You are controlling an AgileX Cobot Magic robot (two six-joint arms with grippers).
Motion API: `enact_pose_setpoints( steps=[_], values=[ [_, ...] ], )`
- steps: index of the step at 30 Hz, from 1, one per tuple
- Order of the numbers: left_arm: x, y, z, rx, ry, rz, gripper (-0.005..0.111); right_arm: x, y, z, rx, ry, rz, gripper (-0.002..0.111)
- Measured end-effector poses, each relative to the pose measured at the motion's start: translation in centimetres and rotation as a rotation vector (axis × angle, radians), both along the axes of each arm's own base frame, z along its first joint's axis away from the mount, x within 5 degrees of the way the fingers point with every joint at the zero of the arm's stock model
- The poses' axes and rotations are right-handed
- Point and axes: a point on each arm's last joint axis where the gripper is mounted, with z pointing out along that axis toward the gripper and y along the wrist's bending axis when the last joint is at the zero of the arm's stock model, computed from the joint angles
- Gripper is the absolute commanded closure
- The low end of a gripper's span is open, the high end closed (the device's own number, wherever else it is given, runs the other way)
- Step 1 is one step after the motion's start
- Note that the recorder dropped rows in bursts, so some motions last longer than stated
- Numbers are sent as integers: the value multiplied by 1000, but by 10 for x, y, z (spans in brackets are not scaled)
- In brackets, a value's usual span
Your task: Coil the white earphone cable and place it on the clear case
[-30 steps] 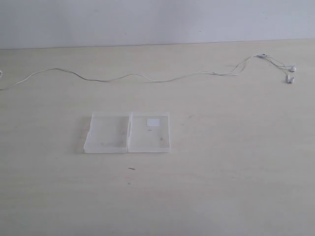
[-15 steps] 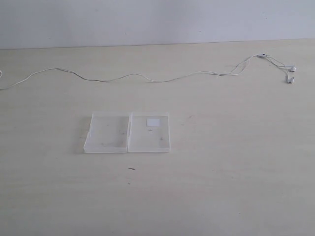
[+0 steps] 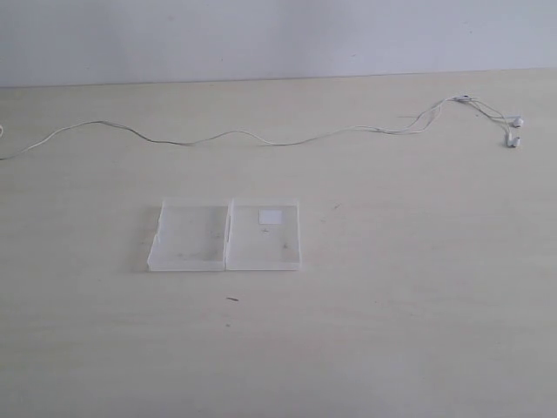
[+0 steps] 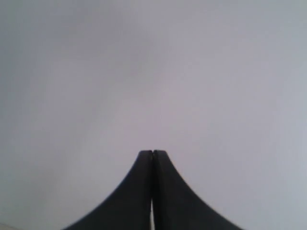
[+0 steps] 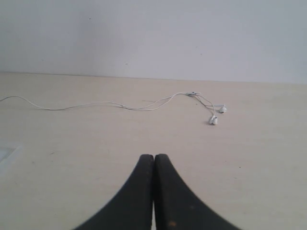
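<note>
The white earphone cable (image 3: 235, 135) lies stretched across the far part of the table, from the left edge to two small earbuds (image 3: 515, 131) at the far right. The clear case (image 3: 224, 235) lies open and flat mid-table, its right half carrying a white label (image 3: 272, 217). Neither arm shows in the exterior view. My left gripper (image 4: 152, 153) is shut on nothing and faces a plain wall. My right gripper (image 5: 154, 157) is shut and empty, well short of the cable (image 5: 96, 104) and earbuds (image 5: 217, 115). A corner of the case (image 5: 7, 154) shows at that view's edge.
The pale wooden table (image 3: 418, 305) ends at a white wall (image 3: 278, 39) behind. A small dark speck (image 3: 233, 299) lies in front of the case.
</note>
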Motion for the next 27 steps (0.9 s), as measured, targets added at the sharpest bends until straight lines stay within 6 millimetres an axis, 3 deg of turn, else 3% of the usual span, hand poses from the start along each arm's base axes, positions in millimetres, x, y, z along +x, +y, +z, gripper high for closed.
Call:
enact_pose_setpoints(
  steps=[4,8,13,15,18,22,27],
  values=[
    [-8,10,19,-159,-155,34,107,0,0,0,0,0,0,108],
    [-10,17,69,-142,-299,139,107,0,0,0,0,0,0,108],
    [29,8,138,39,-295,190,107,0,0,0,0,0,0,108],
    [65,-1,154,124,-228,164,107,0,0,0,0,0,0,108],
    [128,-13,158,183,-81,105,107,0,0,0,0,0,0,108],
    [225,-29,130,296,190,31,107,0,0,0,0,0,0,108],
    [316,-48,96,517,479,-58,107,0,0,0,0,0,0,108]
  ],
)
